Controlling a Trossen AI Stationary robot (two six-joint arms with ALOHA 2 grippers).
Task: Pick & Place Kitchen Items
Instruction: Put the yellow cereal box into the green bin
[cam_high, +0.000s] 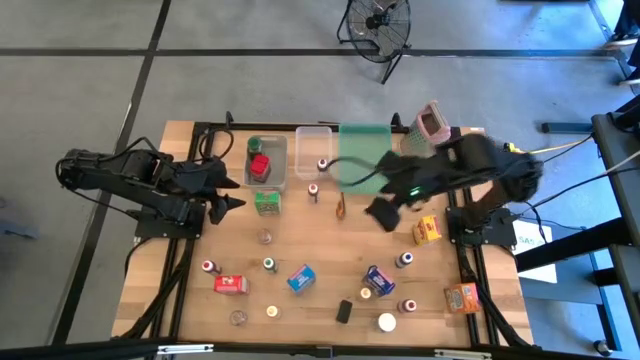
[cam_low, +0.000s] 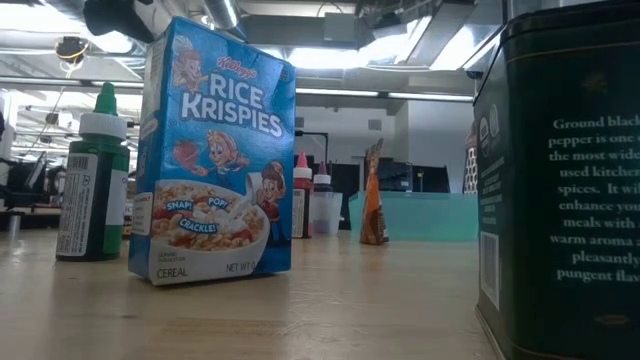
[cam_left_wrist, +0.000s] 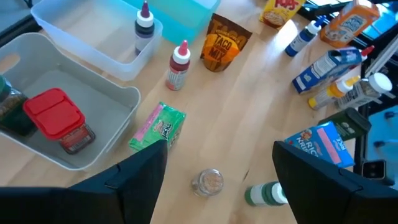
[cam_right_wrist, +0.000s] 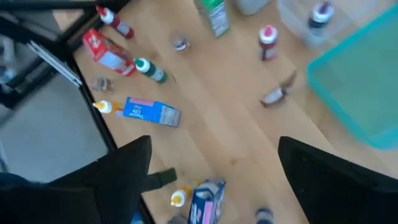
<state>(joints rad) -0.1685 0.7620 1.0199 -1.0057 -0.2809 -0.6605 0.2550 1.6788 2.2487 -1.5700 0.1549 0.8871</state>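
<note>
I see my right claw (cam_high: 383, 214) hanging above the counter (cam_high: 320, 270) just in front of the green tray (cam_high: 362, 152), its fingers spread wide with nothing between them. My left claw (cam_high: 226, 203) waits near the grey bin (cam_high: 279, 160), also spread and empty.

Taking the green tray as my landmark: the taco seasoning packet (cam_high: 340, 207) stands just in front of it, beside my right claw. A red-capped bottle (cam_high: 313, 190) stands nearby, toward the grey bin. A dark-capped bottle (cam_high: 323, 164) sits in the clear bin (cam_high: 312, 140) directly next to the tray. The grey bin beyond that holds a red-lidded jar (cam_high: 261, 165). A small green box (cam_high: 266, 202) lies in front of the grey bin.

Farther from the tray, toward the counter's near edge, I see the Rice Krispies box (cam_high: 301, 278), a green-capped bottle (cam_high: 269, 264), a red box (cam_high: 230, 285) and a black pepper tin (cam_high: 343, 311).
</note>
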